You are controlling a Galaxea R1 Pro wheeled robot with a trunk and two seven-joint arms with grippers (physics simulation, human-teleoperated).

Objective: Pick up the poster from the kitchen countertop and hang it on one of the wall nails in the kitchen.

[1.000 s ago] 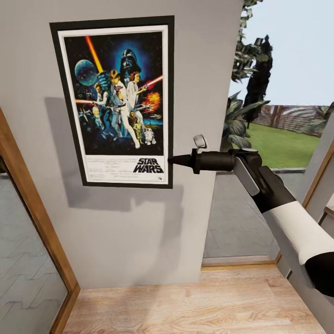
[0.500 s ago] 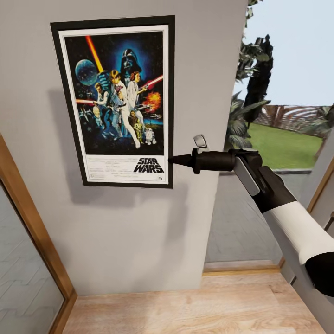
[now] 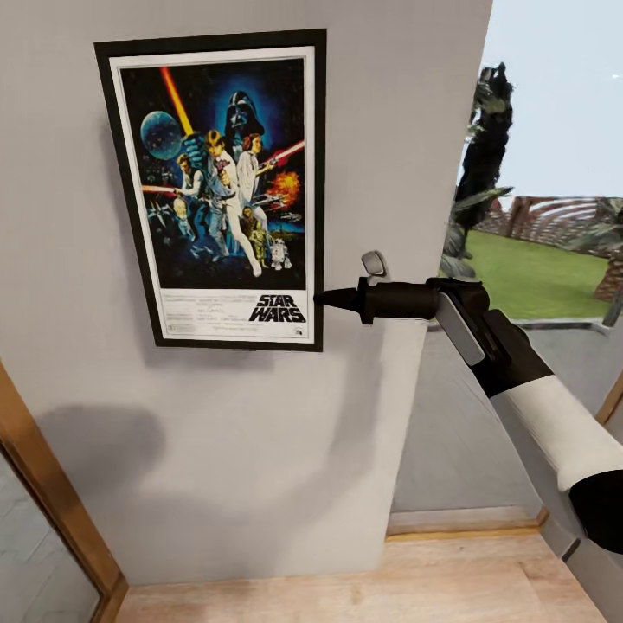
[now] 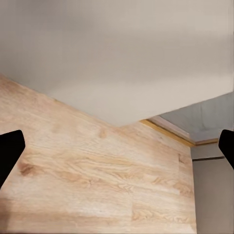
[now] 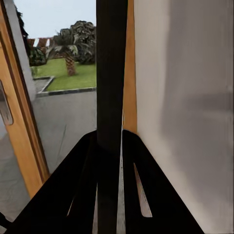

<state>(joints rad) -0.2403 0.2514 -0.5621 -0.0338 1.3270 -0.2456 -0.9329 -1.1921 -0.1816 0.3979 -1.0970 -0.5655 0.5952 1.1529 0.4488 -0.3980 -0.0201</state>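
Star Wars poster in a thin black frame point(image 3: 223, 190) is hanging upright against the pale grey wall point(image 3: 260, 433). Right tool point(image 3: 322, 298) is pinching its lower right edge; left tool's fingers point(image 4: 9, 153) are spreading wide over wooden floor point(image 4: 97, 185).

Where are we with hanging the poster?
Done: the poster is off the countertop and held upright against the grey wall. In hand: the right gripper is shut on its right edge, seen edge-on between the fingers at the wrist. Left: seat it on a nail, which I can't make out, then release.
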